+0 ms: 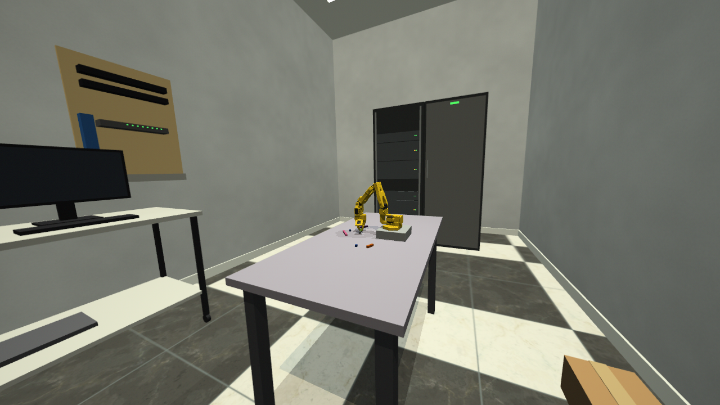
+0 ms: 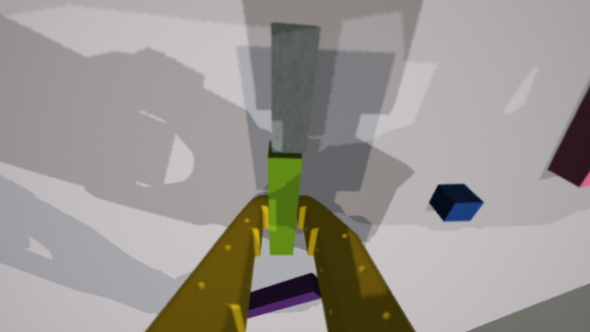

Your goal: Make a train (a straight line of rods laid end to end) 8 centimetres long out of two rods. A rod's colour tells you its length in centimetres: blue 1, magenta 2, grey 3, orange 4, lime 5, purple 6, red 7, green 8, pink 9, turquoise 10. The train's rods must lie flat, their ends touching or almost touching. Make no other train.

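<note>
The gripper (image 2: 282, 221) was clenched on the lime rod (image 2: 283, 203), near the table's (image 1: 322, 282) far left corner. Beyond, end to end with it, lay the grey rod (image 2: 294, 88). A blue rod (image 2: 456, 203) sat apart, rightward.

arm (image 1: 374, 201): bent over, reaching down | hand (image 2: 282, 226): clamped on lime rod (image 2: 283, 203)

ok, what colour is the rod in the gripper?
Lime: the lime rod clamped in the gripper, clearest in the wrist view.
</note>
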Robot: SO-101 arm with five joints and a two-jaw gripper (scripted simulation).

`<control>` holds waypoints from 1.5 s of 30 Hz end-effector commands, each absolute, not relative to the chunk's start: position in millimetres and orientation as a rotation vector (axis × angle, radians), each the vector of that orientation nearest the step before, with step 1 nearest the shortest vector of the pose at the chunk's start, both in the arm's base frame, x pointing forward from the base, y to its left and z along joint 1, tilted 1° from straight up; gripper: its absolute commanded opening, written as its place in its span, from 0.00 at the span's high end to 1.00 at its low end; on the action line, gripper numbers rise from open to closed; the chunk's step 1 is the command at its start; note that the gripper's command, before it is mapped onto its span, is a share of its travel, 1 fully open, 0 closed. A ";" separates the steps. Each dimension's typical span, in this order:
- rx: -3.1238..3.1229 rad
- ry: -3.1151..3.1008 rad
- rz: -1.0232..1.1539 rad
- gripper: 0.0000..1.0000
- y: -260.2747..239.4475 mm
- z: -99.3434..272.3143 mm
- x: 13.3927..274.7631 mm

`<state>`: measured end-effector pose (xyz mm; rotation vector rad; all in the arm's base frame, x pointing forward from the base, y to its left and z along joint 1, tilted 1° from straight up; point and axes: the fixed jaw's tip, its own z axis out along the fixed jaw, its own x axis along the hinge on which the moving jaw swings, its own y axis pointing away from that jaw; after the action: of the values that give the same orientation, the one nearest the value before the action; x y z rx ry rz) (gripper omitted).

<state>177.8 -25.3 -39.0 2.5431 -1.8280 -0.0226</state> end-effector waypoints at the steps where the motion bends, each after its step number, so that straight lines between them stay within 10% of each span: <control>1: 2.547 -1.825 -0.023 1.00 -22.8 -39.2 176.6; 45: 2.551 -1.827 -0.011 1.00 -22.8 -37.8 179.1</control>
<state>177.8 -25.0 -39.0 2.5431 -1.8280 -0.0226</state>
